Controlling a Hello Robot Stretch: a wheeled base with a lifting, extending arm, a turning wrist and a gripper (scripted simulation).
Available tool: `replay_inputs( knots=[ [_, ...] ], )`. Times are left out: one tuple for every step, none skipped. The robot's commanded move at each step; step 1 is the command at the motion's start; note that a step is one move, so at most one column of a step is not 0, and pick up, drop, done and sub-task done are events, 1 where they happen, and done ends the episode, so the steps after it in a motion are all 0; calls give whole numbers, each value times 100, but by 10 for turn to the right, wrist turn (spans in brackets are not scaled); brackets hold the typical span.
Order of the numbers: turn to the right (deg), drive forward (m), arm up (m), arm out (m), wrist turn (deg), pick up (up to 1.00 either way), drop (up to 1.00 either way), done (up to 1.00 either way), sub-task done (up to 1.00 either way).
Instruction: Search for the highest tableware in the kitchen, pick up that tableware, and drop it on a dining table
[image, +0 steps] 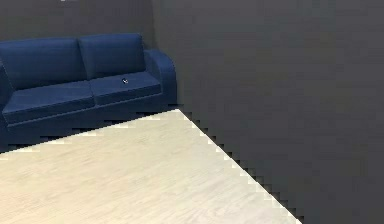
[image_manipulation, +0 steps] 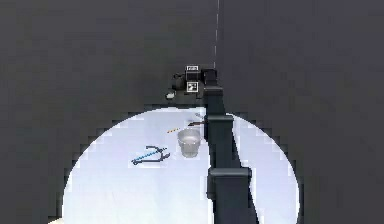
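Forward view: blue sofa (image: 85, 80) at upper left, against dark wall (image: 280, 90); pale floor (image: 120, 170) across lower left.

Arm side view: round white table (image_manipulation: 110, 180) in lower half; clear cup (image_manipulation: 188, 143) upright on it at centre, just left of arm (image_manipulation: 228, 170); blue forked tool (image_manipulation: 150, 156) lying left of cup. Gripper (image_manipulation: 172, 93) at upper centre; impossible to tell the fingers' grip or any load.

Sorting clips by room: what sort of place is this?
Probably a living or dining area: a blue sofa against a dark wall, a pale wood floor, and a round white table bearing a clear cup.
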Motion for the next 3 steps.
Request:
replay_inputs(
  knots=[
    [0,0,8,0,0,0,0,0,0],
    [0,0,0,-8,0,0,0,0,0],
    [0,0,0,0,0,0,0,100,0]
  ],
)
